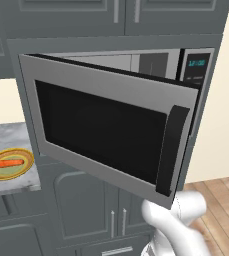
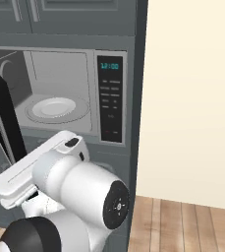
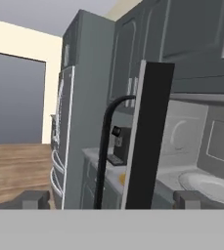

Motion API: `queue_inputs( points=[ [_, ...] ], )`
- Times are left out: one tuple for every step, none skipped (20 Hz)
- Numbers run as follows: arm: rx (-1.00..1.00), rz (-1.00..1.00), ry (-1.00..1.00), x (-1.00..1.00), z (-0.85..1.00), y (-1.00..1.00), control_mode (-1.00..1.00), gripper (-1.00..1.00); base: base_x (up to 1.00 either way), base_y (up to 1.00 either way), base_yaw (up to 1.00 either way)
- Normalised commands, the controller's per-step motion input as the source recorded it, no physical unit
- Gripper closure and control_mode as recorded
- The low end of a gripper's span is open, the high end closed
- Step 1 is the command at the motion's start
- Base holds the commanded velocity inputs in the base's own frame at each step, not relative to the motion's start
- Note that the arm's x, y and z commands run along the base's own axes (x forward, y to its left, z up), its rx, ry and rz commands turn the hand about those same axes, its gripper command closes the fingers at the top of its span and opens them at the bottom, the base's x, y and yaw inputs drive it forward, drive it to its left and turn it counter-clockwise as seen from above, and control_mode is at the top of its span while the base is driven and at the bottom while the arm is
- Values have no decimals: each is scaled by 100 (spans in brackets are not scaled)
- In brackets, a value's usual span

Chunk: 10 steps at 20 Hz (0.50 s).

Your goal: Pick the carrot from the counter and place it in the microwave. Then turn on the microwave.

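Waiting at the start of the pick: the carrot point(image 1: 9, 163) lies on a plate point(image 1: 27, 170) on the counter point(image 1: 11, 134), at nine o'clock from the microwave point(image 1: 114, 131), whose door hangs open. The gripper point(image 3: 111, 200) is spread wide, apparently empty. Next, the arm must reach left and down to the carrot.

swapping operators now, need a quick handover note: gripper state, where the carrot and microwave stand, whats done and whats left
Gripper: open, holding nothing, facing the edge of the open door.
Carrot: lying on the yellow-rimmed plate on the counter, left of the microwave.
Microwave: door swung wide open, white plate on the turntable inside, display lit.
Done: nothing beyond the door standing open.
Left: pick the carrot, put it in the microwave, shut the door, turn the microwave on.
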Motion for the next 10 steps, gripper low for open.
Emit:
queue_inputs(
  points=[
    [-1,6,-10,21,-18,11,-100,-100,0,0,0],
    [-1,5,-10,22,-16,11,-100,-100,0,0,0],
    [-1,5,-10,22,-16,11,-100,-100,0,0,0],
    [0,5,-8,23,-15,11,-100,-100,0,0,0],
    [0,5,-8,24,-15,12,-100,-100,0,0,0],
    [-1,5,-8,23,-14,12,-100,-100,0,0,0],
    [0,5,-8,24,-14,14,-100,-100,0,0,0],
    [-1,5,-8,23,-14,15,-100,-100,0,0,0],
    [-1,5,-8,22,-15,16,-100,-100,0,0,0],
    [-1,5,-8,20,-16,16,-100,-100,0,0,0]
  ],
)
